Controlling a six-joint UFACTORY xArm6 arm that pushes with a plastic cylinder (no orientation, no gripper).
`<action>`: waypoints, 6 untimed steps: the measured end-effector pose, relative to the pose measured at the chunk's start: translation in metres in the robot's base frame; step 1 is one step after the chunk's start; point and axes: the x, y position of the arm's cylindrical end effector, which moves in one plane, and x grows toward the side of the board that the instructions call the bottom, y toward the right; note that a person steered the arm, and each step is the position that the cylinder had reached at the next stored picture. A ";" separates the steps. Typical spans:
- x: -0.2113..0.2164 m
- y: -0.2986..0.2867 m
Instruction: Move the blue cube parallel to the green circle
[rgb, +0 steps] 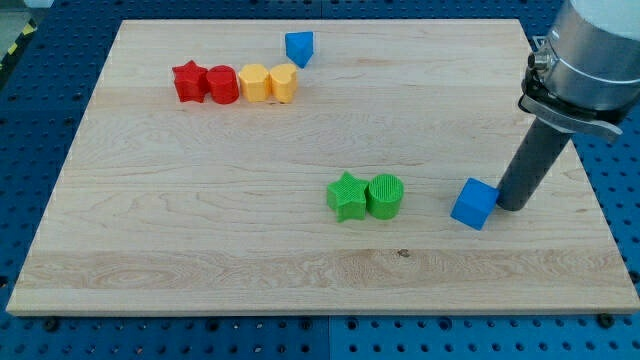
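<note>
The blue cube (474, 203) lies on the wooden board at the view's lower right. The green circle (385, 195) stands to its left, a short gap between them, touching a green star (347, 196) on its own left. My tip (511, 206) rests on the board right beside the cube's right side, touching it or nearly so. The dark rod rises up and to the right to the grey arm (595, 55).
At the view's upper left stands a row of a red star (188, 81), a red block (222, 85), a yellow block (254, 83) and a yellow heart (284, 82). A blue pointed block (299, 47) lies just above the row's right end. The board (200, 230) has blue pegboard around it.
</note>
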 end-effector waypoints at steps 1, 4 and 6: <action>-0.001 -0.004; 0.010 0.018; 0.050 0.014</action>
